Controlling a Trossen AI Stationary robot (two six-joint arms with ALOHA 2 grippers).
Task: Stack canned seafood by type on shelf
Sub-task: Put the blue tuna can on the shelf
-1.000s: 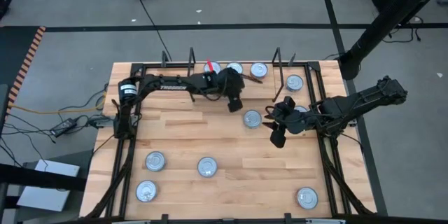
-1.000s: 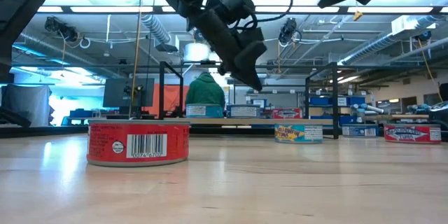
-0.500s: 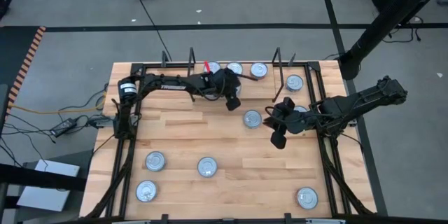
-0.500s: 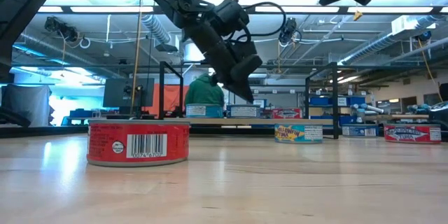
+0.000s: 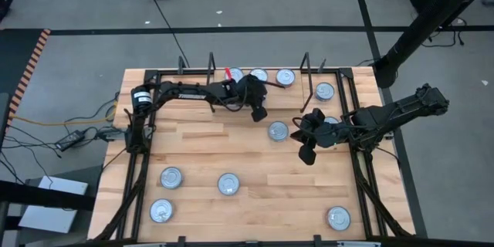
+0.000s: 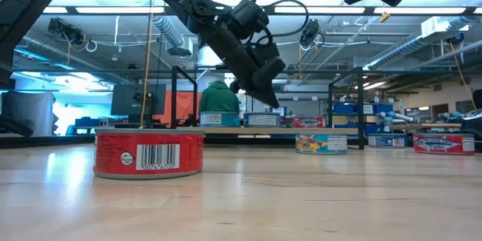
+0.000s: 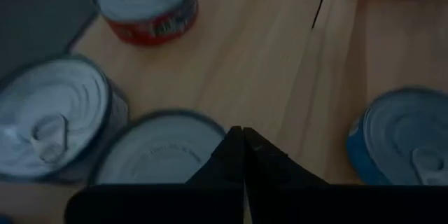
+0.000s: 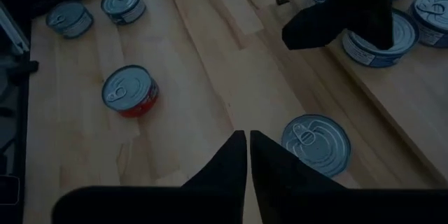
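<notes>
Flat round seafood tins with shiny silver pull-tab lids lay in two groups. On the shelf (image 5: 297,68), a light wooden strip at the table's far edge bounded by thin black wire uprights, stood a row: one tin under the left gripper, a second (image 5: 258,76), and a third (image 5: 285,77). Beyond the right-hand upright sat another silver-lidded tin (image 5: 325,90).

On the open light-wood butcher-block table (image 5: 193,147) a blue-sided tin (image 5: 278,130) lay near the middle, just beside the right gripper. Nearer the front edge were four more: two at the left (image 5: 170,177) (image 5: 161,211), one centrally (image 5: 228,184), and one at the right corner (image 5: 338,217). In the low view a red-labelled tin with a barcode (image 6: 149,151) stood closest to the camera, and a teal-labelled tin (image 6: 321,143) farther back.

Left gripper (image 5: 258,113) hung over the shelf's front edge, above the table and clear of it; its fingers (image 7: 241,155) were pressed together with nothing between them. Its wrist view showed silver lids below and a red-sided tin (image 7: 146,3) beyond.

Right gripper (image 5: 306,154) hovered over the table's right half, its fingers (image 8: 246,159) almost touching, a thin gap remaining, holding nothing. Its wrist view showed a red-sided tin (image 8: 129,90) and the blue-sided tin.
</notes>
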